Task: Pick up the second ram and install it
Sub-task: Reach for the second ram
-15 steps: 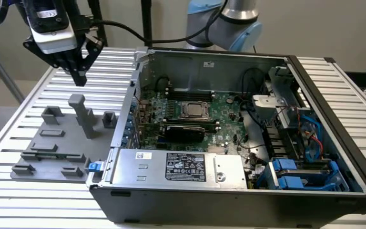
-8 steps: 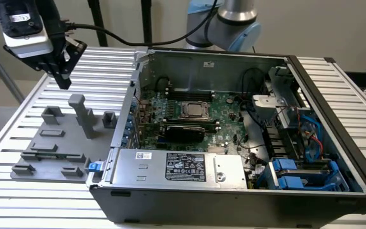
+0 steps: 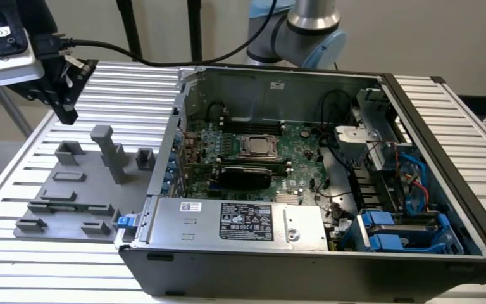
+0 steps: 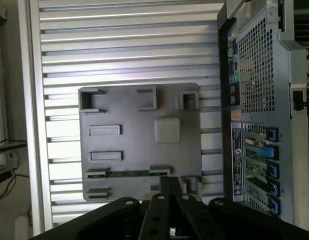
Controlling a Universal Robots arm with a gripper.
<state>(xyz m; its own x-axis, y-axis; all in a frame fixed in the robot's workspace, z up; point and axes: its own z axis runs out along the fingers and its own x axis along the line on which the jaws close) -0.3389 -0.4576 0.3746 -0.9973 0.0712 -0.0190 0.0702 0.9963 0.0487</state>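
Observation:
The second ram (image 4: 127, 173) is a thin green stick lying on edge between two small holders on the grey fixture plate (image 4: 139, 107). My gripper (image 4: 170, 189) hangs high above the plate, over the edge near the ram, with its dark fingers pressed together and nothing between them. In the exterior view the gripper (image 3: 66, 113) is up in the air at the far left, above the back of the fixture plate (image 3: 74, 190) and well apart from the open computer case (image 3: 311, 253).
The case lies on its side on a slatted aluminium table (image 3: 133, 88). Inside are the motherboard (image 3: 260, 147), a power supply (image 3: 235, 221) and blue drive caddies (image 3: 404, 231). Grey blocks and a tall post (image 3: 108, 152) rise from the fixture plate.

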